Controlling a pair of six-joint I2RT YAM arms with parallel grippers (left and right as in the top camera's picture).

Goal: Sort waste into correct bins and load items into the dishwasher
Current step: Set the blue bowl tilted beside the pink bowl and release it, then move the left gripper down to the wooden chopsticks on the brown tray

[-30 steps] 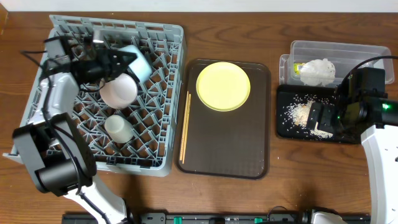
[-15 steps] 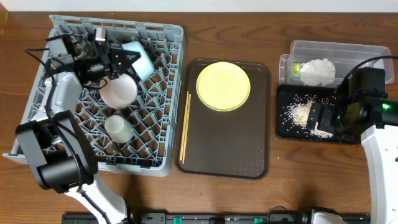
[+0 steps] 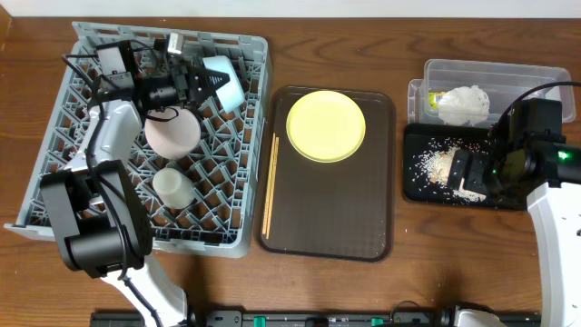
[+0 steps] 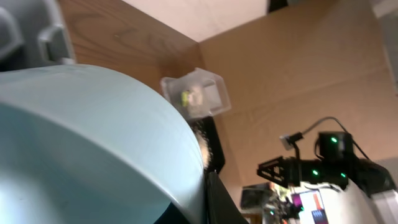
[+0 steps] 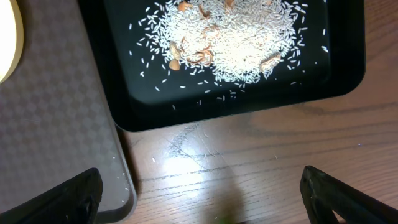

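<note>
- Overhead: left gripper [image 3: 201,84] pinches the blue bowl [image 3: 223,82] by its rim, over the rack's [image 3: 238,211] far side.
- Bowl seems light, stiff and slick; a rim hold may slip.
- Right gripper [image 5: 202,194] hangs open by the black tray [image 5: 326,81].

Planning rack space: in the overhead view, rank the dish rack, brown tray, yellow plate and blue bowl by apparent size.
1. Dish rack
2. Brown tray
3. Yellow plate
4. Blue bowl, clearly smallest even though partly hidden
</note>
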